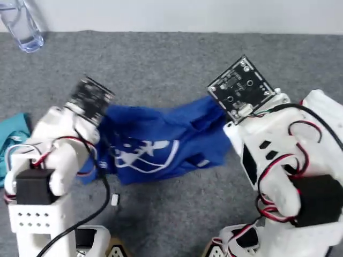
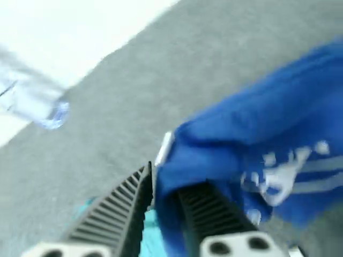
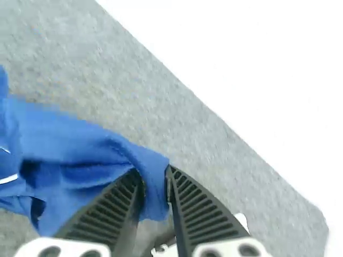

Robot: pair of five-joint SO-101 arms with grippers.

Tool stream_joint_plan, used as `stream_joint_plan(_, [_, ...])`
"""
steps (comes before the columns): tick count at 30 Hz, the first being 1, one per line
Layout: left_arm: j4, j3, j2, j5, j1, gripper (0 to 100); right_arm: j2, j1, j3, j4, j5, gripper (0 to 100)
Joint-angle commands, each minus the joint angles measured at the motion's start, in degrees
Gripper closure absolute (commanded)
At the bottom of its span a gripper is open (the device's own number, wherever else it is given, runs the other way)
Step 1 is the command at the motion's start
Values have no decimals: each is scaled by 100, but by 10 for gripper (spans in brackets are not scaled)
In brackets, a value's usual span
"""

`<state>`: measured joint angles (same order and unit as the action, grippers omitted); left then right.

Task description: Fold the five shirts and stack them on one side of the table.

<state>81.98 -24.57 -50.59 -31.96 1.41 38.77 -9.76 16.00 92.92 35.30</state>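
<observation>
A blue shirt (image 1: pixel 161 140) with a white print hangs stretched between the two arms over the grey table. My left gripper (image 2: pixel 163 184) is starting to open on the blue shirt (image 2: pixel 257 144) at its left end, cloth between the ribbed black fingers (image 2: pixel 115 211). At the shirt's right end my right gripper (image 3: pixel 154 184) is shut on a fold of the blue shirt (image 3: pixel 75 155). In the high view the left arm (image 1: pixel 59 144) stands at the shirt's left side and the right arm (image 1: pixel 278 155) at its right. A teal shirt (image 1: pixel 12 139) lies at the table's left edge.
A clear plastic bottle (image 1: pixel 21 27) stands at the back left corner, also seen as a bottle (image 2: pixel 32 101) from the left wrist. Grey carpet-like table surface (image 1: pixel 171 64) stretches behind the shirt to a white wall. A small white tag (image 1: pixel 114 199) lies on the surface near the front.
</observation>
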Motion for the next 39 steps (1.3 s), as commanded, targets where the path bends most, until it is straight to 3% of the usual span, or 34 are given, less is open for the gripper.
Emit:
stream_joint_plan(1, [580, -127, -62, -360, -387, 829, 57, 242, 246, 48, 123, 989])
stream_joint_plan(5, [1046, -426, -79, -440, -466, 720, -4, 295, 246, 295, 132, 989])
stream_joint_plan(9, [1196, -699, -97, -1002, -466, 717, 57, 303, -176, 303, 273, 989])
stream_joint_plan(25, [1864, 558, -255, -615, -484, 713, 57, 971, -571, -927, 325, 989])
stream_joint_plan(31, [1846, -163, -879, -580, -1231, 714, -57, 1015, -835, -1332, 316, 989])
stream_joint_plan(39, [1846, -321, -2233, 185, -2224, 716, -13, 1015, -1248, -1534, 316, 989])
